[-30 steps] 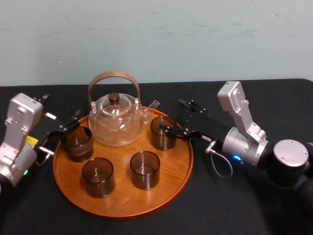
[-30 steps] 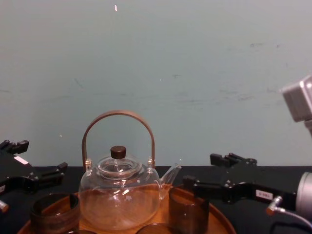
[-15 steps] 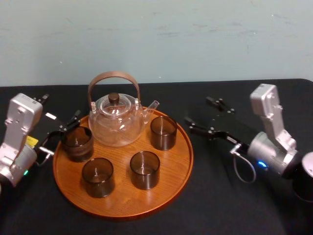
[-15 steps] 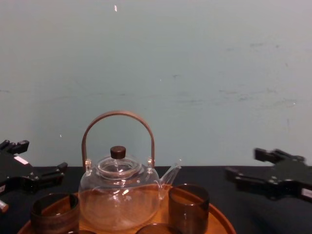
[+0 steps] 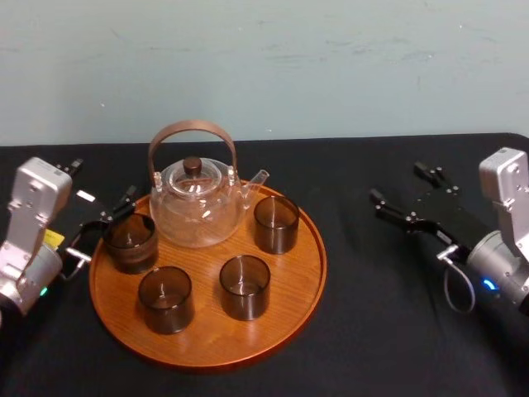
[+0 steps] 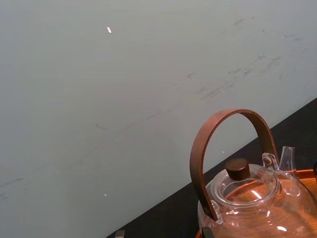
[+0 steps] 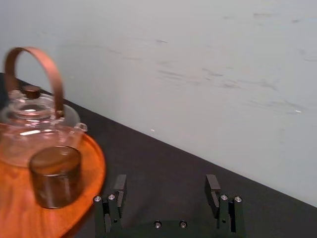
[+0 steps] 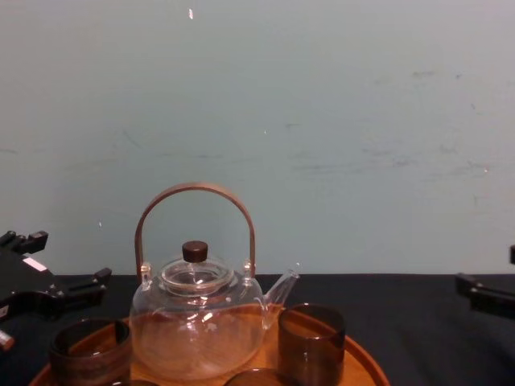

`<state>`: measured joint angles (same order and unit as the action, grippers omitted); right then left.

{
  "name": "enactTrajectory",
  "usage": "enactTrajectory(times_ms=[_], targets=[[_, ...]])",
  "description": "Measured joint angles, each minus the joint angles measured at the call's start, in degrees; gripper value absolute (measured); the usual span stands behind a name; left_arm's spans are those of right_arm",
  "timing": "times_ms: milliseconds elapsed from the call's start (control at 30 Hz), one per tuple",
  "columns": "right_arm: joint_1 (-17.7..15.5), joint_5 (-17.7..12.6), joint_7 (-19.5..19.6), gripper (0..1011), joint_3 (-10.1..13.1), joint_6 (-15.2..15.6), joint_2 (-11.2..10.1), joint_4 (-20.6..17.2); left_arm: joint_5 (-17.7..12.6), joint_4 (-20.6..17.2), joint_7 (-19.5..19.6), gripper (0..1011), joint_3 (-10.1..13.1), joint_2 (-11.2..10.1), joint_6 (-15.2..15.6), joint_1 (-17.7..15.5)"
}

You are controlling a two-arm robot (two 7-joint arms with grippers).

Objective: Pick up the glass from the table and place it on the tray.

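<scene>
Head view: the right gripper is over the table, well apart from the tray. Its fingers are spread wide and hold nothing. The glass stands upright on the tray, just beside the spout of the teapot. The left gripper is parked at the tray's left edge, open and empty.

Right wrist view: the fingers are apart with nothing in the gap, and the glass is on the tray.

Chest view: the glass is upright, to the right of the teapot.

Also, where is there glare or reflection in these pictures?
Head view: soft sheen on the tray near its front rim, highlights on the glass teapot. Left wrist view: bright glints on the teapot. Right wrist view: a pale streak on the teapot.
</scene>
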<state>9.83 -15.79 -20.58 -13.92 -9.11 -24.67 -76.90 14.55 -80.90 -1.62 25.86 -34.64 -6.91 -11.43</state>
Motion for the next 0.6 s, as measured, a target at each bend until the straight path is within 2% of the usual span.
enactTrajectory(times_ms=[600], targets=[[0.26, -0.14, -0.55, 1002, -0.43, -0.17, 0.03, 0.26, 0.0, 0.0, 0.0, 1001, 0.0, 0.0, 0.0, 0.0]])
